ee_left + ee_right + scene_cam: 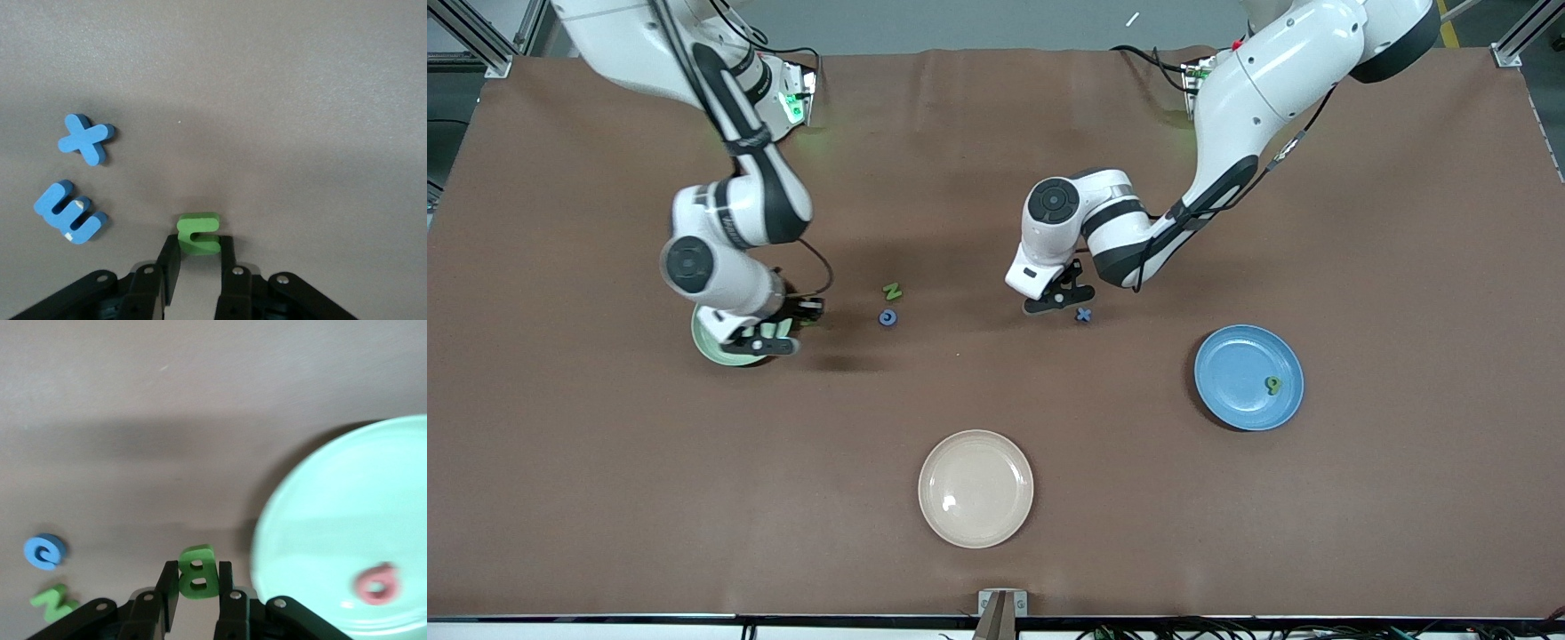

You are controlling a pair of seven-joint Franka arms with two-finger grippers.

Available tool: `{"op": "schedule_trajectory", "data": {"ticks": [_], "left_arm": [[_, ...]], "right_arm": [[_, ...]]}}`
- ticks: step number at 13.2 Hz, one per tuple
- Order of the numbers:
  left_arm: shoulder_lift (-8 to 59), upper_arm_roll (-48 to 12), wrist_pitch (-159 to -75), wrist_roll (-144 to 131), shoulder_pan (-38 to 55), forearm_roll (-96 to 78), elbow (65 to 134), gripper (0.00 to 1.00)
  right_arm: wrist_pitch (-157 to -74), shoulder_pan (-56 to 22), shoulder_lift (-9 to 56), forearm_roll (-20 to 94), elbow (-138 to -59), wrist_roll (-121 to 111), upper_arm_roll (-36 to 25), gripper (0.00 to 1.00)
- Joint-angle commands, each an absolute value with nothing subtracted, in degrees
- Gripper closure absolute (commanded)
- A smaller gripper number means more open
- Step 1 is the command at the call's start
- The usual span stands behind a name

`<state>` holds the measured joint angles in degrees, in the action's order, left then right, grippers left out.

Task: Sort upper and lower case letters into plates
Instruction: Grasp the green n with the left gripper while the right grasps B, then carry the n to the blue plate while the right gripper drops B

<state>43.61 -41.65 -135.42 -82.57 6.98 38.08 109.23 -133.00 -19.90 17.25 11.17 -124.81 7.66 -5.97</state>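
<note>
Green foam sits between both sets of fingers. In the left wrist view the left gripper point(197, 270) has closed on a green letter point(198, 233) that reads like a C or a small c; case is hard to tell. In the right wrist view the right gripper point(193, 597) is clamped on a green B point(197, 571), just beside the mint plate point(320, 520), which holds a pink letter point(378, 583).

To do this step well, I would lift each letter straight up before travelling, so the thin foam does not drag or twist out of the pinch. The B needs only a short carry over the mint rim; release it low, clear of the pink piece. The left arm's letter should go to whichever plate matches its case, probably the blue plate point(1248, 377), which lies toward the left arm's end and already carries a green letter point(1272, 384).

Loose pieces lie close to the left gripper: a blue X point(85, 138) and a blue E point(69, 212). A blue e point(44, 551) and green Z point(53, 603) lie near the right one. Keep the lifts clear of them.

The counter point(1405, 498) is covered in plain brown cloth, slightly rippled. A beige plate point(975, 488) sits nearest the front camera, unused. Aluminium framing shows at the corners.
</note>
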Motion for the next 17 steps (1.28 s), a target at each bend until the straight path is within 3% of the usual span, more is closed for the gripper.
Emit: {"op": "schedule_trajectory", "data": {"ticks": [1,7,11,13,14,15,16,17], "left_arm": [[43.0,-40.4,-135.5,-83.9,6.6,40.0,110.4,0.82],[42.2,-40.6,-135.2,-84.0,5.8,39.9,110.0,0.94],[38.6,-41.0,-132.2,-83.4,5.0,38.7,109.7,0.96],[36.2,-44.5,-129.7,-82.5,1.1,35.9,109.3,0.96],[35.5,-47.4,-127.1,-80.2,-2.6,35.5,108.8,0.96],[35.3,-50.3,-124.8,-78.0,-6.5,35.4,108.5,0.96],[35.3,-53.5,-122.7,-75.9,-11.0,35.4,108.3,0.96],[35.3,-56.0,-121.2,-74.0,-14.8,35.5,108.2,0.96]], "right_arm": [[-132.9,-16.6,14.6,10.7,-128.1,3.5,-5.3,1.0],[-136.8,-14.5,13.9,9.6,-133.2,3.3,-5.3,1.0],[-142.7,-12.0,14.6,9.5,-136.8,0.0,-5.2,0.99],[-143.0,-11.8,14.7,9.5,-137.0,0.0,-5.2,0.95],[-143.0,-11.8,14.9,9.5,-137.0,0.0,-5.2,0.81],[-143.0,-11.8,14.9,9.5,-137.0,0.0,-5.1,0.49],[-142.9,-11.9,14.9,9.6,-136.9,0.1,-5.1,0.0],[-142.6,-12.0,14.9,9.6,-136.8,0.3,-5.1,0.0]]}}
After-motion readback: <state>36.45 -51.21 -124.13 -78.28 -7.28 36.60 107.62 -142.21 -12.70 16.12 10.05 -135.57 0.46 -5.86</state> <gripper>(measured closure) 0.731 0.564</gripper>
